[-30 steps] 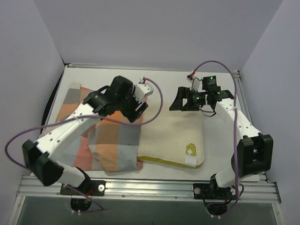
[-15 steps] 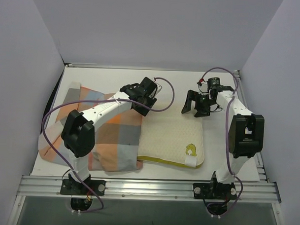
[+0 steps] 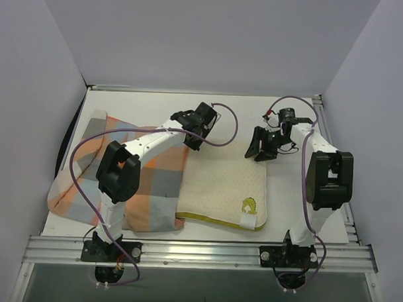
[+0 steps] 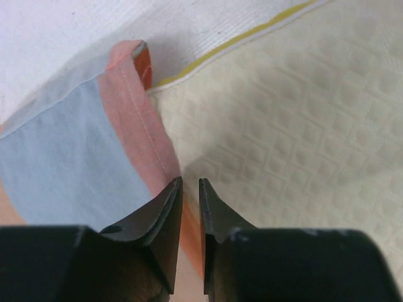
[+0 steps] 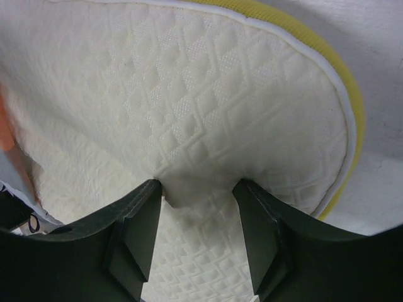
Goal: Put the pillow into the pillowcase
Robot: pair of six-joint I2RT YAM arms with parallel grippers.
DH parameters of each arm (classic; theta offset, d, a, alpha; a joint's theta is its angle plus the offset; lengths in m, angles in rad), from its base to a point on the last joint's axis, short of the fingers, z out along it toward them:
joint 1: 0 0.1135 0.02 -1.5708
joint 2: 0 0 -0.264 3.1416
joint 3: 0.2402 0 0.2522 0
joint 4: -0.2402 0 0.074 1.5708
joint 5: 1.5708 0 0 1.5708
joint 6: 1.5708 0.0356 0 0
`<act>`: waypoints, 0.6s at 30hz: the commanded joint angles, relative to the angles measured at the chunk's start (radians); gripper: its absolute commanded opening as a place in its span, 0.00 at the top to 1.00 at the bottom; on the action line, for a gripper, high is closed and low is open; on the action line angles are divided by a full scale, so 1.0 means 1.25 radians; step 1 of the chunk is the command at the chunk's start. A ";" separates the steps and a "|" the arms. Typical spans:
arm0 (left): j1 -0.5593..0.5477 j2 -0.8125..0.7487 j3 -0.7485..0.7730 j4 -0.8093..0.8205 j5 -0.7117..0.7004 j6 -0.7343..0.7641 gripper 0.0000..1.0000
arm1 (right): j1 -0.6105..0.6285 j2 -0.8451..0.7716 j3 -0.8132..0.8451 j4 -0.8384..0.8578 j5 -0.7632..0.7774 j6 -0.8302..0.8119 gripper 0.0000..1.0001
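The cream pillow (image 3: 220, 185) lies in the middle of the table, its yellow figure (image 3: 250, 206) and white tag at the near right corner. The checked pillowcase (image 3: 121, 175) lies to its left, and its right edge overlaps the pillow's left side. My left gripper (image 3: 197, 134) is at the far left corner of the pillow. In the left wrist view it (image 4: 186, 182) is nearly shut above the pink hem of the pillowcase (image 4: 69, 157), beside the pillow (image 4: 302, 126). My right gripper (image 3: 258, 149) is at the pillow's far right corner. In the right wrist view it (image 5: 196, 185) pinches a bulge of the pillow (image 5: 220, 94).
White walls close in the table on the left, back and right. A metal rail (image 3: 198, 253) runs along the near edge, with both arm bases on it. Purple cables loop beside each arm.
The left arm has stretched out and its gripper has moved right to the pillow's far left corner. The pillow has slid a little left, together with the pillowcase. The right gripper has shifted slightly right.
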 commanded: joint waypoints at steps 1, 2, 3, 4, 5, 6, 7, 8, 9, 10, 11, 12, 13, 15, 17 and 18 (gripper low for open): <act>0.005 -0.003 0.048 0.023 -0.079 -0.001 0.74 | -0.006 0.001 -0.022 -0.059 -0.039 -0.012 0.48; 0.005 -0.015 0.040 0.026 -0.089 -0.001 0.69 | -0.006 -0.004 -0.026 -0.057 -0.040 -0.015 0.47; 0.004 -0.022 0.029 0.025 -0.097 0.003 0.60 | -0.006 -0.006 -0.027 -0.057 -0.039 -0.017 0.47; 0.004 -0.031 0.023 0.026 -0.121 0.009 0.56 | -0.007 -0.007 -0.031 -0.059 -0.039 -0.019 0.45; 0.004 -0.033 0.016 0.026 -0.133 0.012 0.53 | -0.007 -0.009 -0.033 -0.059 -0.039 -0.020 0.44; 0.005 -0.035 0.004 0.026 -0.145 0.015 0.51 | -0.007 -0.010 -0.034 -0.057 -0.038 -0.020 0.43; 0.006 -0.038 -0.003 0.026 -0.164 0.019 0.50 | -0.007 -0.012 -0.034 -0.057 -0.035 -0.022 0.41; 0.006 -0.039 -0.006 0.026 -0.172 0.027 0.50 | -0.008 -0.014 -0.035 -0.060 -0.033 -0.022 0.39; 0.007 -0.039 -0.012 0.025 -0.180 0.032 0.50 | -0.007 -0.015 -0.035 -0.059 -0.031 -0.022 0.38; 0.007 -0.039 -0.025 0.026 -0.183 0.033 0.49 | -0.007 -0.016 -0.037 -0.059 -0.031 -0.025 0.37; 0.007 -0.039 -0.032 0.026 -0.194 0.035 0.49 | -0.007 -0.018 -0.040 -0.060 -0.028 -0.025 0.35; 0.007 -0.039 -0.036 0.026 -0.201 0.035 0.49 | -0.008 -0.020 -0.042 -0.061 -0.026 -0.026 0.34; 0.007 -0.041 -0.041 0.027 -0.202 0.035 0.49 | -0.008 -0.023 -0.044 -0.061 -0.022 -0.027 0.34; 0.007 -0.050 -0.047 0.030 -0.185 0.035 0.49 | -0.007 -0.027 -0.051 -0.063 -0.015 -0.033 0.32; 0.002 -0.073 -0.050 0.045 -0.148 0.076 0.48 | -0.009 -0.032 -0.058 -0.067 -0.012 -0.037 0.30; -0.004 -0.082 -0.055 0.056 -0.153 0.087 0.47 | -0.012 -0.033 -0.061 -0.068 -0.013 -0.039 0.30</act>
